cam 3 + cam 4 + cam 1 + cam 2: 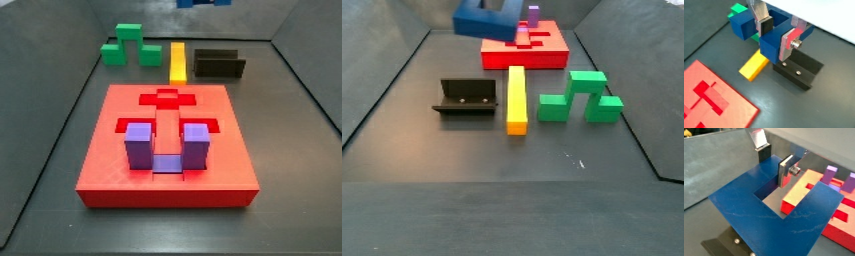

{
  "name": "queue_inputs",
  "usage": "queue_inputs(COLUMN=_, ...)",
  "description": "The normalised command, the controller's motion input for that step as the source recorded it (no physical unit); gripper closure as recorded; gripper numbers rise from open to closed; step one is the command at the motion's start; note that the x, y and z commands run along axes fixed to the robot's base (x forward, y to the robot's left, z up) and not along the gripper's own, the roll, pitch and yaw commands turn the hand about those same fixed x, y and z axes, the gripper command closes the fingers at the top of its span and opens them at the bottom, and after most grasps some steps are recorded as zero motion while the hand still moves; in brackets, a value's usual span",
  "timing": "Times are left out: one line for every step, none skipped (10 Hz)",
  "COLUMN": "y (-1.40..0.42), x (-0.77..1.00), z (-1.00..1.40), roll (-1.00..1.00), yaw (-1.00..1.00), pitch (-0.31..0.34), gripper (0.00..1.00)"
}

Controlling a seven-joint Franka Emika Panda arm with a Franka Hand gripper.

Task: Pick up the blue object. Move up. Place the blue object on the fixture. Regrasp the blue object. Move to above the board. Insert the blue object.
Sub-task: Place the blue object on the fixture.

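The gripper (777,32) hangs high above the surface (502,190), with its fingers (789,42) closed on the blue block (774,47). In both wrist views, one prong wall of the U-shaped block sits between the two silver plates. The block is clear of everything below and is carried entirely by the fingers. In a side view it appears blurred at the upper edge of the picture (486,20), well above the floor items.

Layout in that side view:
- The fixture (469,97), a dark bracket on a base plate, stands slightly farther back than the yellow bar's near end. Its recess is unoccupied.
- A yellow bar (516,98) lies just beside the fixture, long axis pointing away from the camera.
- A green block (583,97) stands beside the yellow bar, apart from it.
- The red board (536,52) lies farthest back, with a purple U-shaped block (163,145) already seated in one of its recesses.

Judged step: the lift appears complete; placement on the fixture comes next.

The governing relation is vertical. In a wrist view the fixture (799,70) lies below the held block and slightly to one side. The coming move therefore calls for a short sideways correction, then a straight descent, with the block's bar squared to the fixture's width.
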Motion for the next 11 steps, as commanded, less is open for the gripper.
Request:
queue_inputs(y=-0.01, x=0.15, z=0.04, roll=0.00, yaw=-0.01, pitch=0.000, gripper=1.00)
queue_inputs(y=0.00, x=0.00, z=0.00, roll=-0.08, yaw=0.00, pitch=0.000, gripper=1.00)
queue_inputs(y=0.00, x=0.23, z=-0.02, roll=-0.16, yaw=-0.13, pitch=0.120, gripper=1.00)
queue_inputs(y=0.04, x=0.46, z=0.00, roll=-0.33, yaw=-0.37, pitch=0.654, gripper=1.00)
queue_inputs(y=0.00, x=0.53, z=0.00, roll=-0.55, yaw=-0.33, pitch=0.589, gripper=1.00)
queue_inputs(y=0.00, x=0.63, z=0.00, roll=-0.67, yaw=-0.23, pitch=0.500, gripper=1.00)
queue_inputs(y=0.00, x=0.67, z=-0.08, roll=-0.81, yaw=-0.13, pitch=0.417, gripper=1.00)
queue_inputs(y=0.00, x=0.74, z=-0.06, roll=-0.91, yaw=-0.05, pitch=0.286, gripper=1.00)
queue_inputs(y=0.06, x=0.73, z=-0.06, roll=-0.96, yaw=0.00, pitch=0.211, gripper=1.00)
queue_inputs(y=0.16, x=0.72, z=-0.14, roll=-0.89, yaw=0.00, pitch=0.229, gripper=1.00)
queue_inputs(y=0.29, x=0.69, z=-0.26, roll=-0.78, yaw=0.00, pitch=0.329, gripper=1.00)
